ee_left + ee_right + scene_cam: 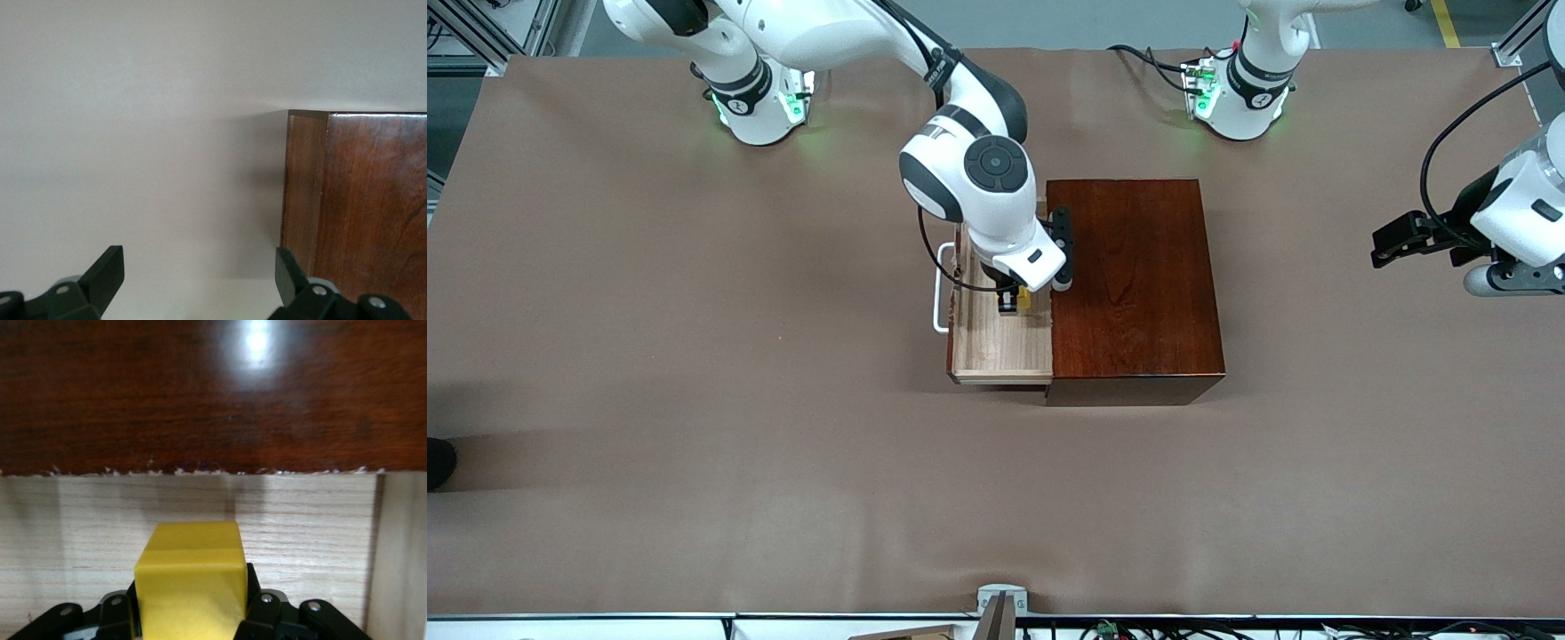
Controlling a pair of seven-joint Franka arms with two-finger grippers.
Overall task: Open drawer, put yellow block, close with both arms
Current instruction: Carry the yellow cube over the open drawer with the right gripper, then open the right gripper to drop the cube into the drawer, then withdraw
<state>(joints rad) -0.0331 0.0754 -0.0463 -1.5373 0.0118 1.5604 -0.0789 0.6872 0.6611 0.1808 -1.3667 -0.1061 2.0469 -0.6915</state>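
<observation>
Closest to the front camera is just the bare brown table covering, nothing sitting on that stretch. Moving up from there you hit the glossy dark reddish-brown wooden box, roughly mid-table. Its pale unfinished-wood drawer is pulled out toward the right arm's end of the table, with the white U-shaped bar handle on its front.

The right arm's black two-finger gripper is down inside the open drawer, close to the face of the box, and it's clamped on the small plain yellow cube. In the right wrist view the block sits snug between the fingers, with the light wood of the drawer floor under it and the dark box front right above. From the front you only catch a sliver of yellow next to the gripper.

The left arm is parked off at its own end of the table, well apart from the box. Its gripper has the fingers spread wide with nothing between them, and its wrist camera catches a corner of the box.
</observation>
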